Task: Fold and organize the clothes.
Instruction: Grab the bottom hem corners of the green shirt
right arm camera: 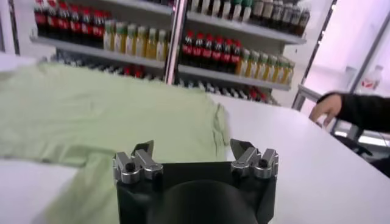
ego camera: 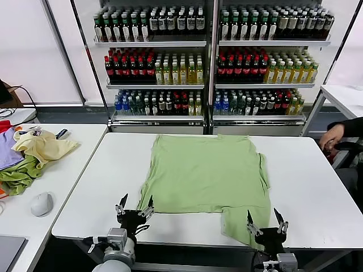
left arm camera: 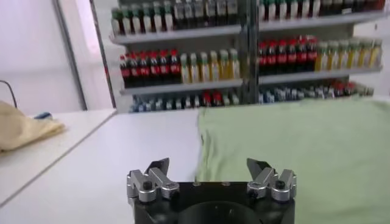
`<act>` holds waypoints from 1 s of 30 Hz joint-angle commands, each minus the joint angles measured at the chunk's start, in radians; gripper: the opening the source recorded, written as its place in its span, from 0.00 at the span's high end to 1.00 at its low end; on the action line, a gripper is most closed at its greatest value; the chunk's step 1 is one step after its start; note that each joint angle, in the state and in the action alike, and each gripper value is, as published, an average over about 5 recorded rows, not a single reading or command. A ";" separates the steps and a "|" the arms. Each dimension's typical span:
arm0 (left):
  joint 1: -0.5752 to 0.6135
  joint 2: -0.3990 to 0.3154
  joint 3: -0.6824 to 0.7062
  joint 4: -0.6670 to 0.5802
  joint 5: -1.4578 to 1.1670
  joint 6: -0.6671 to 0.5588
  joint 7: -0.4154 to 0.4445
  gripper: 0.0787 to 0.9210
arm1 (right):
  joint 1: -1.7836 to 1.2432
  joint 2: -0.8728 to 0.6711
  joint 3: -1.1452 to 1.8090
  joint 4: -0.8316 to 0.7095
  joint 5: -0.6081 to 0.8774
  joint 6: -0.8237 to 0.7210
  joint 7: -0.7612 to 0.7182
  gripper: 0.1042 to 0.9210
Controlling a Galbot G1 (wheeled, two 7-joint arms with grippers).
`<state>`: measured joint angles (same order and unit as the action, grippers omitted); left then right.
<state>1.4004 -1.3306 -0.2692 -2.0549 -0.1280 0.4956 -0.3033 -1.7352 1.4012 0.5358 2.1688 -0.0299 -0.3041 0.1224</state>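
The clothes are one light green shirt (ego camera: pixel 204 170), spread flat on the white table (ego camera: pixel 317 187), with one part reaching down to the near edge at the right. My left gripper (ego camera: pixel 136 199) stands open at the near edge, just off the shirt's near left corner. In the left wrist view the shirt (left arm camera: pixel 304 146) lies ahead of the open left gripper (left arm camera: pixel 208 164). My right gripper (ego camera: pixel 262 215) is open at the near edge, beside the shirt's near right part. The right wrist view shows the shirt (right arm camera: pixel 103 109) beyond the open right gripper (right arm camera: pixel 192 146). Neither gripper holds anything.
A side table at the left carries a pale yellow garment (ego camera: pixel 42 146), a darker green cloth (ego camera: pixel 20 175) and a computer mouse (ego camera: pixel 41 204). Shelves of bottles (ego camera: pixel 210 62) stand behind the table. A person's hand (ego camera: pixel 332 137) rests at the table's far right edge.
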 commanded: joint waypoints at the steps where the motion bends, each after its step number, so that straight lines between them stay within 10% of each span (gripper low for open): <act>1: -0.042 0.015 0.006 0.061 -0.019 0.083 -0.004 0.12 | -0.031 0.007 -0.001 -0.001 -0.014 -0.034 0.003 0.12; 12: -0.060 0.012 0.019 0.094 -0.031 0.086 -0.047 0.14 | -0.038 0.015 -0.021 -0.016 0.003 -0.046 0.012 0.15; 30: -0.015 0.030 0.009 0.041 -0.317 0.087 -0.047 0.73 | -0.015 -0.003 -0.031 -0.025 0.067 -0.024 -0.011 0.77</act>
<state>1.3733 -1.2997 -0.2651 -2.0012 -0.3572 0.5700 -0.3525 -1.7501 1.4012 0.5055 2.1435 0.0217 -0.3323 0.1182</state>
